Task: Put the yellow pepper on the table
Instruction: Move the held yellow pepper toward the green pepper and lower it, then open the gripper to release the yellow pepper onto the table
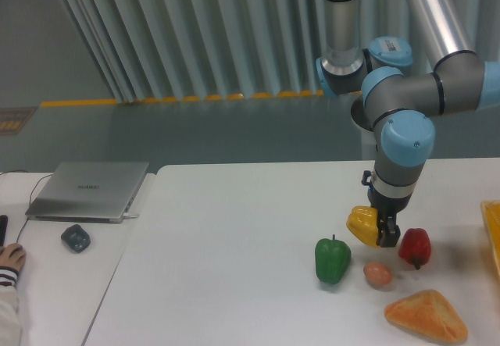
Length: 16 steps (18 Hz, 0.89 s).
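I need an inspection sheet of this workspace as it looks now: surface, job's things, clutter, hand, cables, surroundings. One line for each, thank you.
Surface: white table, flat, bare across its left and middle part.
Job's things: yellow pepper held in the hand, above the table between the green and red peppers; whether it touches the top cannot be told.
Clutter: green pepper, egg, red pepper, an orange wedge-shaped item, a yellow object at the right edge.
Hand: hand shut on the yellow pepper, pointing down.
Cables: a thin dark cable by the laptop, at the left.
Surroundings: adjoining desk with closed laptop and mouse; a person's hand at the left edge; ribbed grey wall behind.
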Motion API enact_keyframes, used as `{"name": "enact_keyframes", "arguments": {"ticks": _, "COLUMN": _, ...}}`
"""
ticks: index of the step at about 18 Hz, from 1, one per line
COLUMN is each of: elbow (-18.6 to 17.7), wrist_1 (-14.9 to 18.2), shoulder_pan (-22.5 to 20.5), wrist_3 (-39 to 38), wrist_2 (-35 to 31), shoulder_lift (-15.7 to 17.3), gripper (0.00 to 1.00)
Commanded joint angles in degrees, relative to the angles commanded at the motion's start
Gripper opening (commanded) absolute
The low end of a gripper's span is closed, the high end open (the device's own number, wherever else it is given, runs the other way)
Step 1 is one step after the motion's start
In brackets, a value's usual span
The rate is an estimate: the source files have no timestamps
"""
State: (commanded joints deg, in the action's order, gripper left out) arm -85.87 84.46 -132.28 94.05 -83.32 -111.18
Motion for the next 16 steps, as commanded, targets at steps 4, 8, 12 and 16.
{"name": "enact_keyframes", "arguments": {"ticks": 4, "elbow": -0.09, "wrist_1": -0.09, "shoulder_pan": 0.44, "wrist_3": -0.88, "wrist_2": -1.14, "shoulder_lift": -0.18, "gripper": 0.82}}
{"name": "enact_keyframes", "arguments": {"ticks": 8, "elbow": -0.09, "wrist_1": -0.44, "shoulder_pan": 0.71, "wrist_3": -0.80, "wrist_2": -1.41, "shoulder_lift": -0.27, "gripper": 0.89}}
{"name": "enact_keyframes", "arguments": {"ticks": 12, "elbow": -0.09, "wrist_1": -0.53, "shoulder_pan": 0.71, "wrist_3": -0.45, "wrist_2": -1.32, "shoulder_lift": -0.27, "gripper": 1.00}}
{"name": "enact_keyframes", "arguments": {"ticks": 16, "elbow": -0.09, "wrist_1": -0.53, "shoulder_pan": 0.71, "wrist_3": -0.71, "wrist_2": -1.32, "shoulder_lift": -0.27, "gripper": 1.00}}
